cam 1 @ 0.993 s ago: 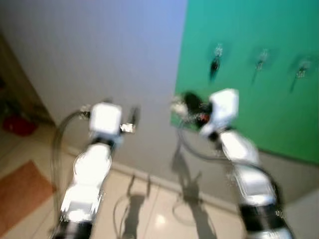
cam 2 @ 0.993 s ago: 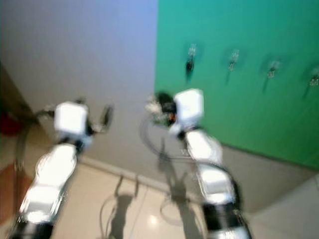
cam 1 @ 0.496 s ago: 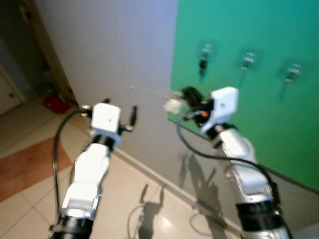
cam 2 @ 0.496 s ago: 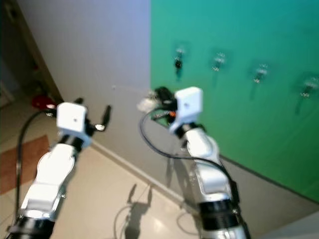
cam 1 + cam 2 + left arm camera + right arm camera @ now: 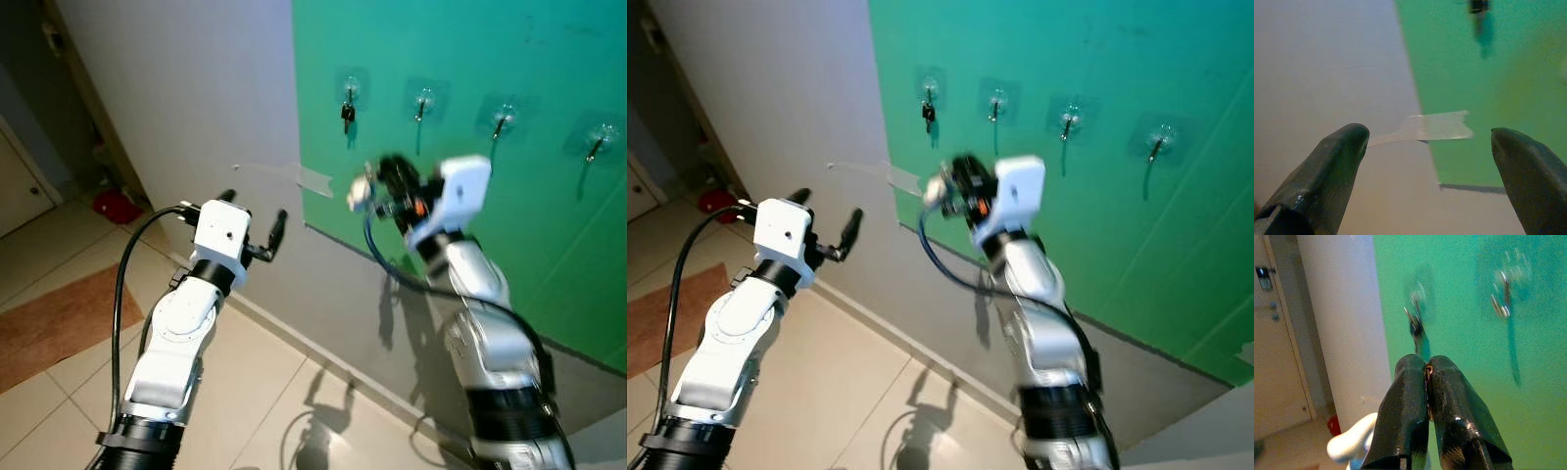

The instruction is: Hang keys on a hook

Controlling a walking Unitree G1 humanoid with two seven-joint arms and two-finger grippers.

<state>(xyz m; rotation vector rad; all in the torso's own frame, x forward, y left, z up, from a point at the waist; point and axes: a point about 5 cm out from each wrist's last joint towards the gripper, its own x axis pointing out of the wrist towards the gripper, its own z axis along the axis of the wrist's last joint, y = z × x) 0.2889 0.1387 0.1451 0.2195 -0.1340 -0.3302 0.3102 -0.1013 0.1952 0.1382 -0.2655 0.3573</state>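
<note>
Keys (image 5: 1426, 374) are pinched in the right gripper (image 5: 377, 186), jaws closed on them; a pale fob probably dangles below. The free hook (image 5: 421, 102) lies ahead and slightly above. Left gripper (image 5: 257, 223) is held wide apart, farther off.

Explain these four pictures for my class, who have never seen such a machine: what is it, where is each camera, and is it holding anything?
It is a walking humanoid robot with two silver arms. Two pictures come from cameras in its head, looking down at its arms; the other two come from a camera on each wrist, looking along that gripper's black fingers. Ahead is a green panel with four hooks; the leftmost hook already carries a dark key. The right gripper is pinched shut on something small with a whitish tag, likely keys. The left gripper is open, holding nothing.
</note>
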